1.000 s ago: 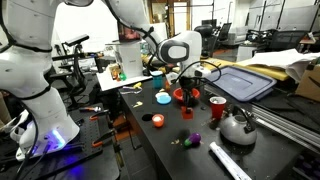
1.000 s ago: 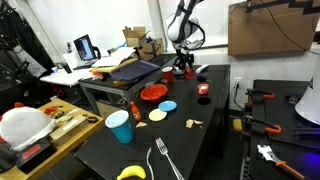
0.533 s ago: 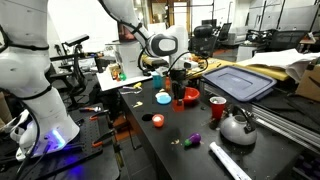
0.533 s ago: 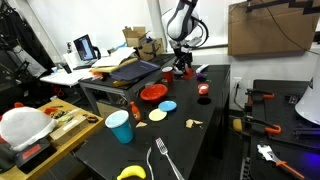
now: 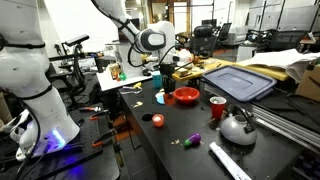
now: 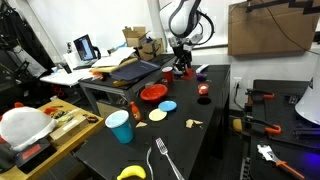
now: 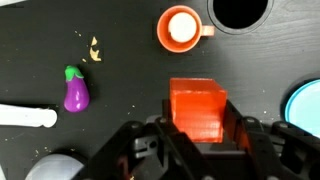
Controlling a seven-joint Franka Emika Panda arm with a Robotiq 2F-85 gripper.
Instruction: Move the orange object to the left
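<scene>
The small red-orange cube-like block (image 7: 198, 100) is clamped between the jaws of the black gripper (image 7: 198, 122) and held clear of the black table (image 7: 120, 70). It is close to cubic, so no long axis shows. Its edges run square to the wrist view, with a finger pressing on each of two opposite sides.

On the table below, a round orange piece with a pale centre (image 7: 180, 27) lies beyond the block. A purple toy aubergine (image 7: 75, 91) lies well off to one side. A white cylinder (image 7: 25, 117) is cut off by the picture edge, and a light blue plate (image 7: 308, 105) is cut off at the opposite edge. Nothing but the fingers touches the block.

In an exterior view the gripper (image 5: 166, 72) hangs near a red bowl (image 5: 186, 96) and a red cup (image 5: 217, 106) (the block itself can be seen under the fingers there).
</scene>
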